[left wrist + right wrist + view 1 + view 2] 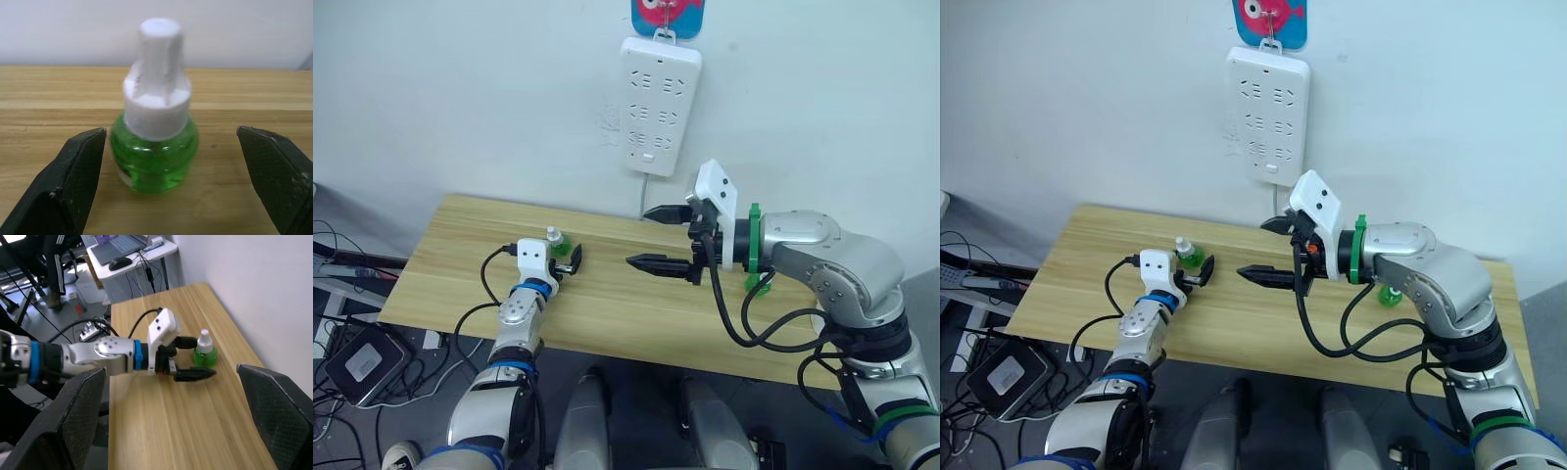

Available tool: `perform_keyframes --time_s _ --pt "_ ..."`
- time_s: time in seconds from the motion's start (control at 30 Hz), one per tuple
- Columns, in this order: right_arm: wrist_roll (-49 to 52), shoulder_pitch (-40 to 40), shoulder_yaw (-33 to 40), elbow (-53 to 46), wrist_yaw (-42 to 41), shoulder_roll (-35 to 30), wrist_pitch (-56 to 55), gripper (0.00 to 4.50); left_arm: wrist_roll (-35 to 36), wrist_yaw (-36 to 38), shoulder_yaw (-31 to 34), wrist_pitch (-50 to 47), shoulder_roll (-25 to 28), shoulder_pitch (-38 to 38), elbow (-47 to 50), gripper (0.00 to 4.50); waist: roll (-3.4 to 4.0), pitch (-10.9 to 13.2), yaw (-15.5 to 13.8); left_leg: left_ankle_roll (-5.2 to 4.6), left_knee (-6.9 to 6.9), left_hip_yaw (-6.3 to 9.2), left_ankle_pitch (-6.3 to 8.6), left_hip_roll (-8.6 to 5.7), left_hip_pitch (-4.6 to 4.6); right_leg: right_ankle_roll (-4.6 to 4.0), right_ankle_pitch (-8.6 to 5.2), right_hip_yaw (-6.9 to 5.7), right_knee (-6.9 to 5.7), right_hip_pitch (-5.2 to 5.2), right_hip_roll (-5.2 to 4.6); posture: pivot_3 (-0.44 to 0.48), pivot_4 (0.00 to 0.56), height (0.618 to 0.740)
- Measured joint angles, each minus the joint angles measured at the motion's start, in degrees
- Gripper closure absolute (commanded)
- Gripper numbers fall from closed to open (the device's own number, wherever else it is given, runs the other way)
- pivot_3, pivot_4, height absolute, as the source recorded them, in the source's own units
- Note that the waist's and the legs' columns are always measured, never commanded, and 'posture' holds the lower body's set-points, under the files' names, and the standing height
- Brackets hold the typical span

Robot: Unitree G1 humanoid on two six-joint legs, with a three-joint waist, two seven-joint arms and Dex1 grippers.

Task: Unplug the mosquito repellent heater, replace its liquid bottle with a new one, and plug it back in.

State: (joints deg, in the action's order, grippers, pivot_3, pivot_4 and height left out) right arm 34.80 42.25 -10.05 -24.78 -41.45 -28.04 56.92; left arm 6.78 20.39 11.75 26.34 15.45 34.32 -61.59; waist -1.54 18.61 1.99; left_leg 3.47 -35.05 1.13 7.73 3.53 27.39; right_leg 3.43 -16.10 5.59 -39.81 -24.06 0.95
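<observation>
You are working over a pale wooden table (607,304) set against a white wall, where a long white power strip (659,105) hangs under a blue and pink hook, and cables and a dark box lie on the floor to your left. Your left gripper (566,258) stands spread around a green liquid bottle (155,147) with a white cap, touching neither side, its small label too blurred to read. Your right gripper (664,238) hangs spread wide above mid-table, its arm half hiding a second green bottle (1390,295).
</observation>
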Motion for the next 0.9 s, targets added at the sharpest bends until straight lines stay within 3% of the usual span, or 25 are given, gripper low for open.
perform_keyframes --time_s 0.27,0.37,0.53,0.57,0.77,0.9 --pt "1.98 1.70 1.28 -0.06 1.84 0.01 2.83 0.03 -0.43 -0.91 0.06 2.37 0.25 2.15 -5.88 0.00 -0.05 0.18 0.19 0.01 0.01 0.00 -0.01 0.02 0.00 0.01 0.00 -0.01 0.00 -0.02 -0.01 -0.067 0.386 0.740" --pt "2.58 1.85 2.05 -0.01 2.33 0.30 3.62 0.00 -0.73 -0.49 -0.08 2.81 0.46 2.56 -6.48 0.62 -0.05 0.25 0.35 0.01 0.02 -0.01 -0.01 0.02 0.01 0.01 -0.01 -0.01 0.00 -0.02 -0.01 -0.067 0.386 0.740" --pt "3.12 3.22 2.25 0.54 2.80 0.57 3.88 0.00 -1.18 -0.08 -0.08 2.91 0.67 2.87 -6.77 2.21 -0.05 0.34 0.43 0.02 0.03 -0.02 -0.01 0.02 0.00 0.04 -0.02 0.00 0.01 -0.03 -0.01 -0.049 0.386 0.740" --pt "3.16 3.39 2.27 0.60 2.81 0.58 3.88 0.00 -1.24 0.06 -0.08 2.96 0.71 2.89 -6.77 2.34 -0.05 0.35 0.42 0.02 0.05 -0.01 -0.01 0.02 0.01 0.06 -0.04 -0.01 0.03 -0.03 -0.01 -0.049 0.386 0.740" --pt "2.90 0.26 2.56 0.92 2.53 -0.78 2.94 0.00 -2.70 2.34 -1.48 4.61 1.44 2.73 -5.75 2.34 -0.05 0.42 -0.02 0.02 0.18 -0.01 -0.01 0.02 0.03 0.03 -0.02 -0.03 0.22 -0.02 -0.02 -0.019 0.376 0.740" --pt "2.28 -4.74 2.53 1.01 1.18 -2.79 0.49 0.00 -3.40 11.56 -6.16 3.48 2.95 0.57 3.36 2.34 -0.03 0.45 -0.23 0.03 0.22 0.00 -0.02 0.01 0.19 -0.01 0.01 -0.05 0.37 -0.08 -0.03 0.013 0.367 0.740"
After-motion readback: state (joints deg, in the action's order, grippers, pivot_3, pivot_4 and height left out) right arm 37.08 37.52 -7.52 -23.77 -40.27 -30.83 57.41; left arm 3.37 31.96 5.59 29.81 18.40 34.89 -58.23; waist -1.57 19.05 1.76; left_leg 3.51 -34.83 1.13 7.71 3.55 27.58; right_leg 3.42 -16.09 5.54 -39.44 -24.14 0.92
